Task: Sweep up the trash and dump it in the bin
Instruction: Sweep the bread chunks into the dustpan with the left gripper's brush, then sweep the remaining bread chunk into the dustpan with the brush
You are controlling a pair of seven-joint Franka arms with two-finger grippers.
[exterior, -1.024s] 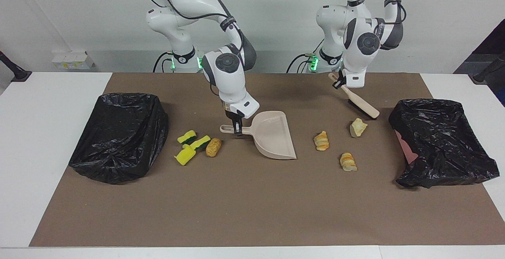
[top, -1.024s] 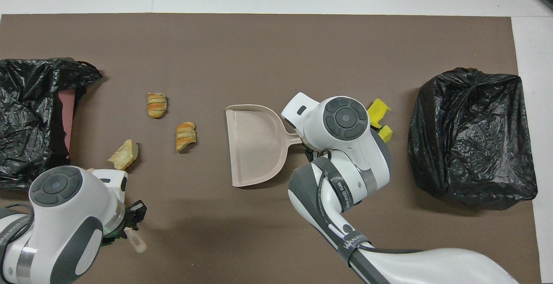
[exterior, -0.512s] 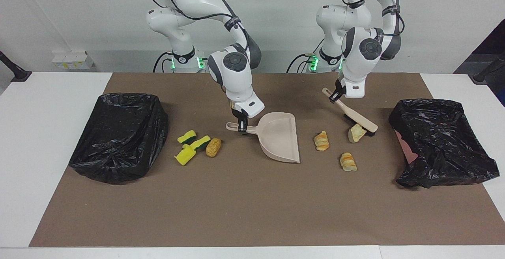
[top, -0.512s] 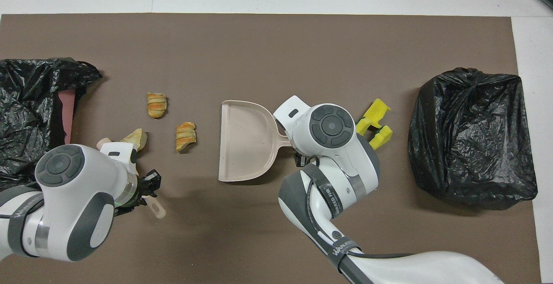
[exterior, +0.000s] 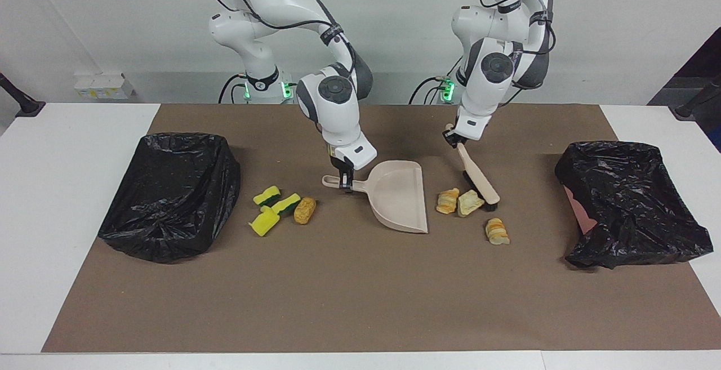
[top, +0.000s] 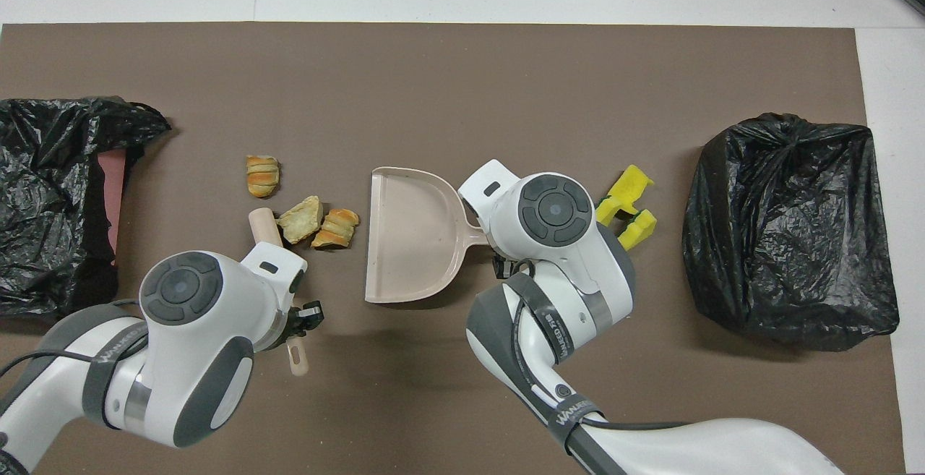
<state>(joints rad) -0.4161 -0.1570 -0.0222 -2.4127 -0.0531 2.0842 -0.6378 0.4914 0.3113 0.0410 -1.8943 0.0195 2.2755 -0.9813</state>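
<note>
Mid-sweep at the worktop's middle: left pincer [exterior: 452, 138] grips the brush [exterior: 479, 175] nudging two pastry pieces [exterior: 459, 201] toward the dustpan [exterior: 400, 195] held by the right pincer [exterior: 342, 181]; next, push them in.

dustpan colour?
Pale beige dustpan, clearest in the overhead view.
</note>
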